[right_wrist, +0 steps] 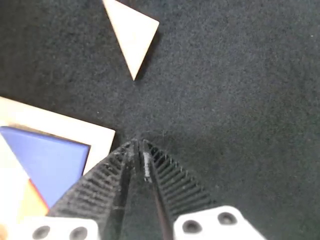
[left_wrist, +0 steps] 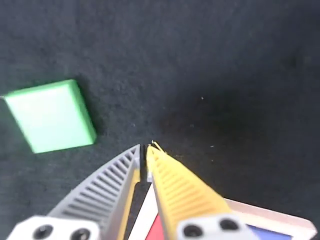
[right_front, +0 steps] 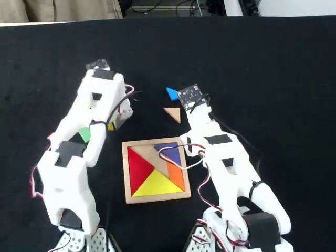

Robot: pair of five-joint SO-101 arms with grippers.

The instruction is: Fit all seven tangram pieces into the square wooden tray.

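Left gripper (left_wrist: 147, 150): grey and yellow fingers tip to tip, nothing between them, low over the black cloth table (left_wrist: 225, 75). The green square wooden piece (left_wrist: 50, 116) lies flat near the tips, not touching. A corner of the square wooden tray (left_wrist: 280, 217) is close by.

Right gripper (right_wrist: 137, 145): black fingers pressed together as well, empty, tips just off another tray corner. The unpainted wooden triangle (right_wrist: 131, 32) lies flat on the cloth a little beyond. In the high view the small blue triangle (right_front: 171, 93) sits near the unpainted one, farther from the tray.

The tray holds four: large red triangle (right_front: 137, 167), large yellow triangle (right_front: 156, 186), orange parallelogram (right_front: 177, 173), blue-purple piece (right_front: 173, 148). Three are loose, so I'd call it a bit past halfway. Bare wood shows toward the tray's upper left, presumably the open slots; I can't read their exact shape.

Handling, my read:
- The pieces look thin, rigid, light and not fragile.
- Painted faces are probably slick.
- They sit flush on the cloth, so there's no getting under them. Pinch the side walls.
- Green square: two parallel edges, easy grip.
- Triangles: the edges converge, so a careless pinch may squirt the piece out. Put one finger flat on the long edge and the other on the opposite corner, centred.
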